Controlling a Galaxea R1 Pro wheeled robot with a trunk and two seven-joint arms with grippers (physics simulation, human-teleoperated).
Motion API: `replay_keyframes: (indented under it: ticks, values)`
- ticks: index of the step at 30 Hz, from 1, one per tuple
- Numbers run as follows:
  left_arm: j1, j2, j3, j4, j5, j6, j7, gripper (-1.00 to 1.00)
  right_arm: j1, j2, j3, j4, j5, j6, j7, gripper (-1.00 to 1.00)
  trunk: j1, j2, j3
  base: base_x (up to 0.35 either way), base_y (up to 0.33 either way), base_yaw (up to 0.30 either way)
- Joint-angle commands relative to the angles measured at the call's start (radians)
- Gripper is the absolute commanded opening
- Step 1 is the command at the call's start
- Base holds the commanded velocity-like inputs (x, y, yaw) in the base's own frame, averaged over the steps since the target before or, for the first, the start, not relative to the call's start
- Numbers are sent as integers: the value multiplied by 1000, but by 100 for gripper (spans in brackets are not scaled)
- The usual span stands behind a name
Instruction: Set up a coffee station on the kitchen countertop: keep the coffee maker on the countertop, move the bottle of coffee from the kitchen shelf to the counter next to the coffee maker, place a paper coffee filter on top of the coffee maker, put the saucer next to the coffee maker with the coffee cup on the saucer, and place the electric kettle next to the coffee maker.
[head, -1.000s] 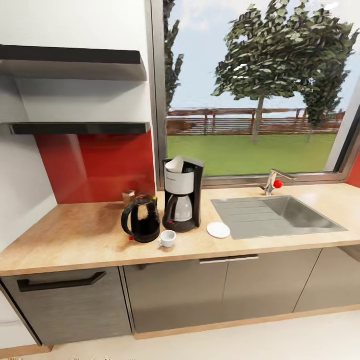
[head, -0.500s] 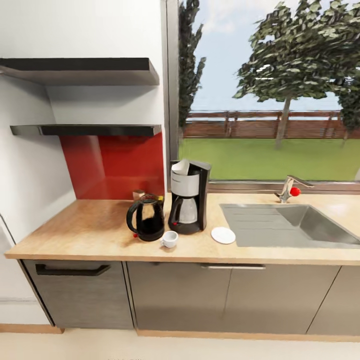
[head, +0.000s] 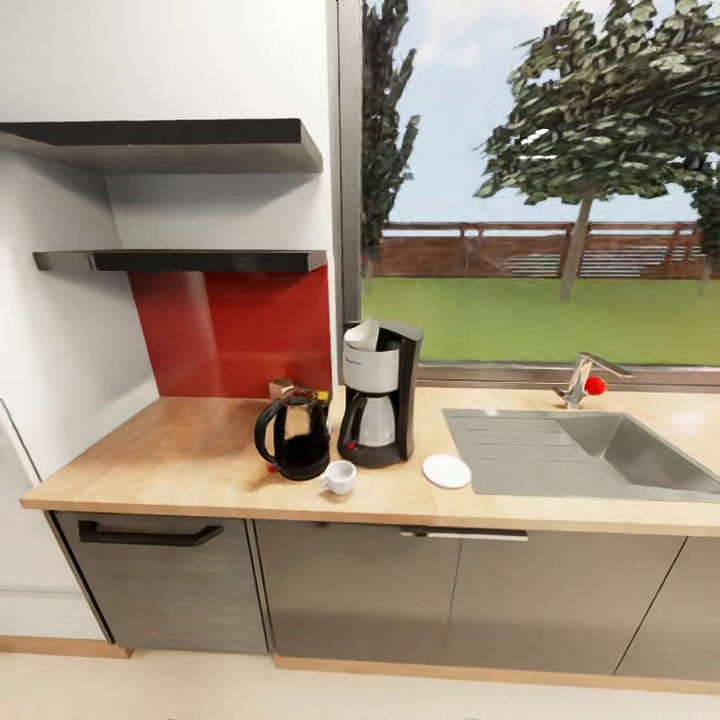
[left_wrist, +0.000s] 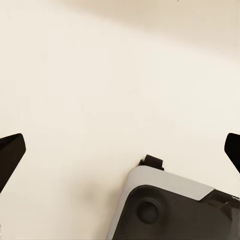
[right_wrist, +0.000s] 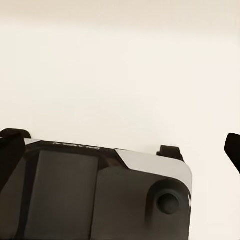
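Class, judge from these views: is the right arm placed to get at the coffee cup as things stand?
Probably not yet. The coffee cup sits on the kitchen countertop before the coffee maker, nothing blocking it, but the right pincer faces pale floor beside the robot's base.

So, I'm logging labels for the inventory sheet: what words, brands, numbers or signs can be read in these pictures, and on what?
None can be read.
Coffee maker: a faint dark mark on its silver band, too small to read.
Robot base: a short line of lettering on its top panel in the right wrist view, too blurred to read.
Kettle, cup, saucer: no text visible.
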Motion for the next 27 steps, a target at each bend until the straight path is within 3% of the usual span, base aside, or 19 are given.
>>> replay_keyframes:
  ticks: [1,5,10,11,13,14,21,25,27]
  values:
    - [-1,0,-9,1,9,-3,3,100,-2,0,1,5,2,-8,1,100,0,-2,-2,-141,165,0]
    - [-2,3,-9,1,9,-3,4,100,-2,0,0,5,2,-9,1,100,0,-2,-2,-156,191,0]
    - [-1,33,-10,2,9,-3,5,100,-2,0,0,-13,2,-10,1,100,0,-2,-2,-35,42,0]
    - [-1,35,-10,2,9,-3,6,100,-3,-1,0,-47,2,-10,1,100,0,-2,-2,-7,8,0]
    - [-1,38,-10,3,9,-3,6,100,-3,2,1,-245,2,-9,1,100,0,-2,-2,-2,3,0]
    - [-1,38,-10,3,9,-3,6,100,-3,8,2,-292,2,-9,1,100,0,-2,-2,-1,1,0]
    - [-1,38,-10,2,9,-3,5,100,-3,67,8,-563,2,-10,6,100,0,-2,-2,0,0,0]
    - [-1,39,-9,1,9,-3,5,100,-3,72,14,-712,0,-10,8,100,0,-2,-2,0,0,0]
    - [-1,39,-9,1,9,-3,5,100,-3,73,49,-797,-5,-10,9,100,0,-2,-2,0,0,0]
